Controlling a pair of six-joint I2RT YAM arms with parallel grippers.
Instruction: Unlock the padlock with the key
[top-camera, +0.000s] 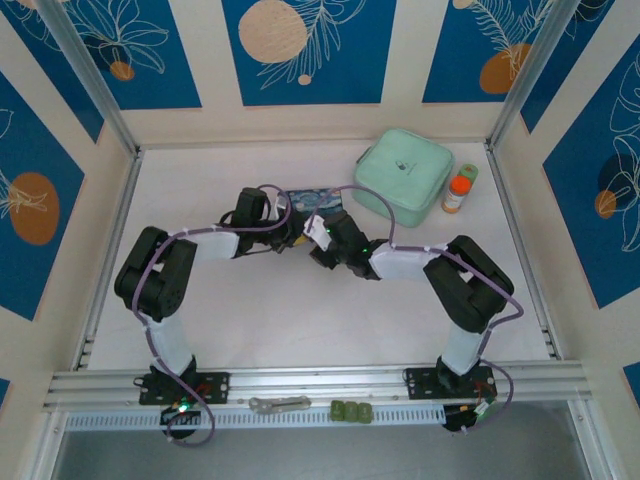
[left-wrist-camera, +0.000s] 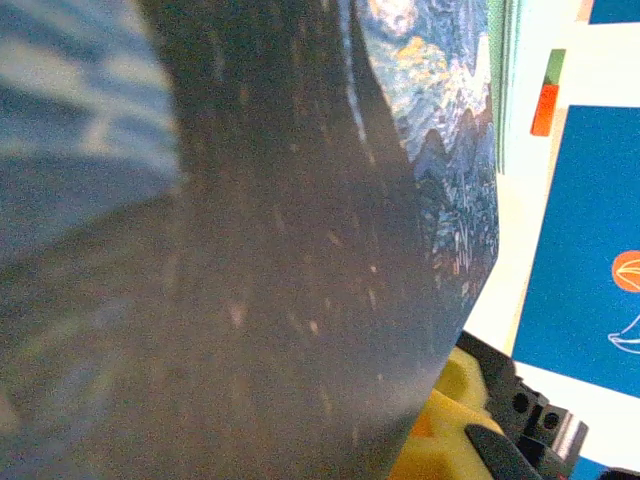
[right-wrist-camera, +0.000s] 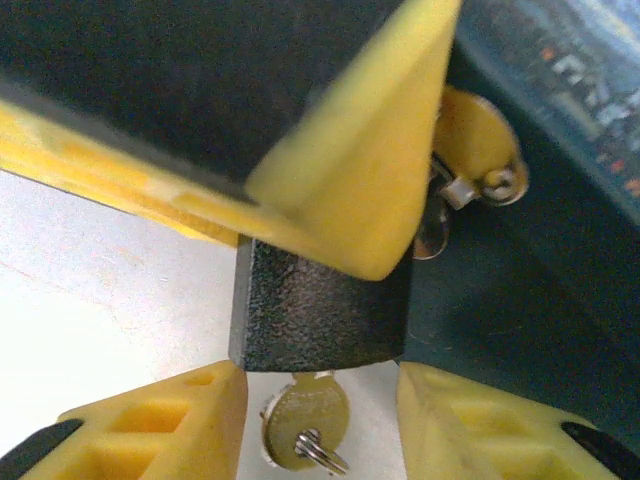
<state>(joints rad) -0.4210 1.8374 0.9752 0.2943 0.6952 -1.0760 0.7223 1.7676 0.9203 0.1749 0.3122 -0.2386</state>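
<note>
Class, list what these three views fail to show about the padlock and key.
Right wrist: a yellow finger covers the shackle of the padlock; the blade of the key is buried inside.
Left wrist: the blurred, close tin hides both.
Top external: the arms hide both.

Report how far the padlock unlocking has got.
Done: the key sits in the padlock keyhole. In hand: the left tool braces the padlock with a yellow finger; the right tool straddles the key, open. Left: grip and turn it; the shackle is hidden, so release is unconfirmed.
</note>
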